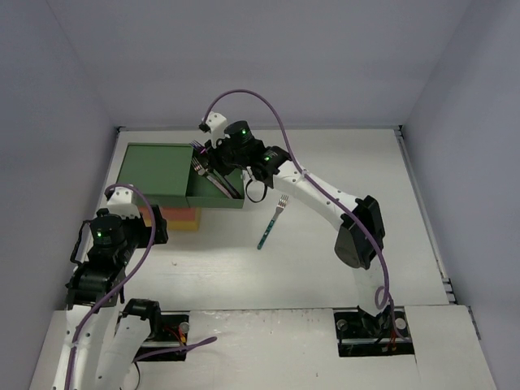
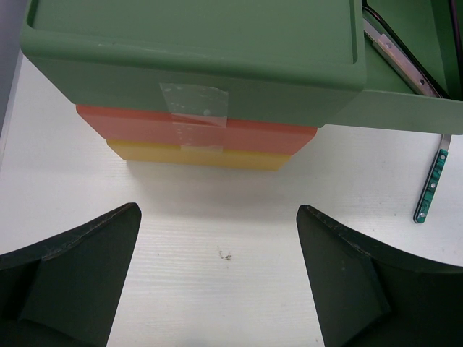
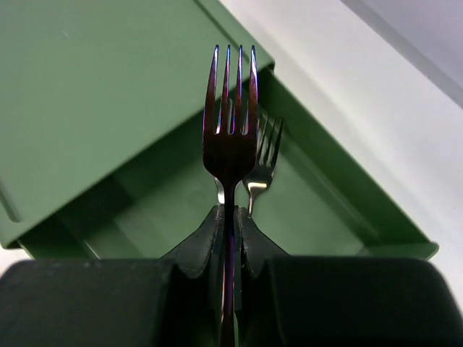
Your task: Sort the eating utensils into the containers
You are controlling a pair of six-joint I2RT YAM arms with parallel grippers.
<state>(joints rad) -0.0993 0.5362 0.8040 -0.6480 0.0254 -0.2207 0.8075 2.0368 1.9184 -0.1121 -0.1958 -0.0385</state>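
**Robot body.** The left arm [image 1: 101, 272] and right arm [image 1: 321, 195] had white link shells joined by black joint housings [image 1: 357, 231], several of which bore a small green light [image 1: 241, 130]. A purple cable [image 1: 272, 114] ran in loops along each arm, beside a white cap [image 1: 214, 122] at the wrist. The bases [image 1: 142, 313] were black. The left tool [image 2: 217, 210] and right tool [image 3: 230, 213] had dark, matte, wedge-shaped fingers [image 2: 79, 267] with scuffed edges.

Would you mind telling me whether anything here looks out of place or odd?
A strip of clear tape runs down the drawer unit's near face, bridging the green top and orange-red drawer. One fork lies loose on the table, outside the open green drawer.
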